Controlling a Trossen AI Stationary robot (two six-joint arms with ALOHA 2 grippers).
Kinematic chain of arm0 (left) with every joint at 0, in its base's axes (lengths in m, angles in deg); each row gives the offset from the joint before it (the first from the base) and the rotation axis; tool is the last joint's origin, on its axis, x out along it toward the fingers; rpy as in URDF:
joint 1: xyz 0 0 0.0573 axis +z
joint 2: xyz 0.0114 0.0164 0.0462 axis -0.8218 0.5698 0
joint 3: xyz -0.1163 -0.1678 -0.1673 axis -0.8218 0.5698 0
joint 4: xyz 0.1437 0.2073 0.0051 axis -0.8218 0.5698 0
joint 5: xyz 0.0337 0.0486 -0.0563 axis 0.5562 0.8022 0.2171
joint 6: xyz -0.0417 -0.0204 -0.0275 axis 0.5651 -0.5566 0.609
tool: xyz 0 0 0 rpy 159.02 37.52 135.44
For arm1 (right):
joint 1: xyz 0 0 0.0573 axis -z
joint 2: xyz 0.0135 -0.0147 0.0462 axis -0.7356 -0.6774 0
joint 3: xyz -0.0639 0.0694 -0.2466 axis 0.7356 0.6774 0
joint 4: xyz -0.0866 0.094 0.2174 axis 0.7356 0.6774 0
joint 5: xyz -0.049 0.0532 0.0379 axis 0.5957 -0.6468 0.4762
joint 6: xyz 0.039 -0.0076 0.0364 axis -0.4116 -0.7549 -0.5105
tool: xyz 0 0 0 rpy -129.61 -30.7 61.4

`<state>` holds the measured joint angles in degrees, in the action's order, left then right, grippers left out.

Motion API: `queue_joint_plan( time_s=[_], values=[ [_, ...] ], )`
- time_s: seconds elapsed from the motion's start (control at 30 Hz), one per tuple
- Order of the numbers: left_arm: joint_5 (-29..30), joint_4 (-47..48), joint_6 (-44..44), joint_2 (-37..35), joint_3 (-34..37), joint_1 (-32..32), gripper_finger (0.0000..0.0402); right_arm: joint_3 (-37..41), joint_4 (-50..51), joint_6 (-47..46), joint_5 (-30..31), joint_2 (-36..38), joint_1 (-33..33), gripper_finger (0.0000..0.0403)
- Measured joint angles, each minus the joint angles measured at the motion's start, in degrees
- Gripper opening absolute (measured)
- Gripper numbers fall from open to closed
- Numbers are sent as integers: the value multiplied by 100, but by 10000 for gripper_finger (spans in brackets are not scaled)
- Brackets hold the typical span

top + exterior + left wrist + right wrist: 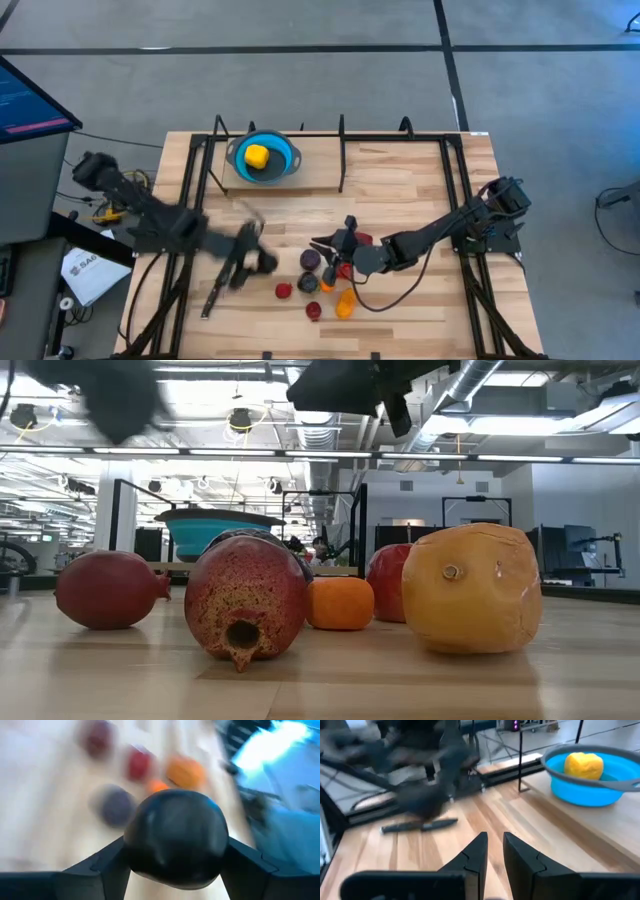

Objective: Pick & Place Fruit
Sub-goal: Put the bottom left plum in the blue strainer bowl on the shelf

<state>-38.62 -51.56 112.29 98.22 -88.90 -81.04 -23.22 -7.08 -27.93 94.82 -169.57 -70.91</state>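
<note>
Nearest the table's front edge lie dimpled toy fruits (318, 290), left gripper (262, 262) beside them clamping a glossy near-black fruit (176, 838), right gripper (330, 244) nearly closed, empty, beyond them the blue bowl (284, 165) cradling a yellow fruit (257, 156).

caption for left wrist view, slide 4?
Left claw grips a near-black fruit above the table, other fruits blurred beyond.

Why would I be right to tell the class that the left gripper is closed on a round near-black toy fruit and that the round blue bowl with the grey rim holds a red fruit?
Not quite: the fruit in the round blue bowl with the grey rim is yellow, not red, as the high and right wrist views show. The rest stands: the left wrist view shows the left gripper closed on the round near-black toy fruit.
</note>
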Motion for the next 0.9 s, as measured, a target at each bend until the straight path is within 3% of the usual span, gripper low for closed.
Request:
queue_joint_plan(
  time_s=[0.2, 0.43, 0.6, 0.9],
  values=[
    [-215, 1126, -1824, 232, -1105, 2530, 245, 0, 83, 0, -2, -4, -166, 56],
    [-207, 1437, -2771, 877, -1709, 4696, 247, 0, 74, -34, -1, -4, -154, 56],
    [-213, 1417, -2968, 1427, -1731, 5384, 249, 0, 30, -57, -2, -4, -140, 56],
    [-173, 1308, -2971, 2236, -1731, 5777, 265, 0, -7, -170, -2, -4, -131, 56]
  ],
)
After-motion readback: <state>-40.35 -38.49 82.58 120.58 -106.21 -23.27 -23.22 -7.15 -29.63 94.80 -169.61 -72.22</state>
